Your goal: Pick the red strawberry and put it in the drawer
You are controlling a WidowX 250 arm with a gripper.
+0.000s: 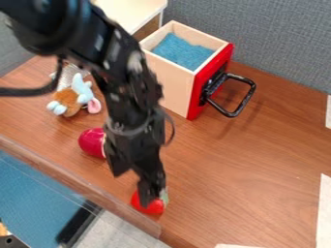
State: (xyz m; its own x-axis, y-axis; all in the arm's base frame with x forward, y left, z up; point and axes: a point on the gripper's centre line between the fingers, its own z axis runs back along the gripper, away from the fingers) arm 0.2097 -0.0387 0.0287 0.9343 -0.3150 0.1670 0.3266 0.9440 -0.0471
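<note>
Lying low in the frame, left of centre, near the table's [246, 169] edge, the strawberry [153, 209] is bright red and rounded, pale green at its right. The black gripper [150, 190] partly covers it; whether it is open or gripping, I cannot tell. Farther up are a crimson object [91, 142], a plush toy [67, 99] and, upper centre, the red-fronted drawer [175, 92].

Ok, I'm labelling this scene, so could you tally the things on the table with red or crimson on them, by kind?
Strawberry: 1
Drawer with a red front: 1
Rounded crimson object, partly behind the arm: 1
Total: 3
</note>
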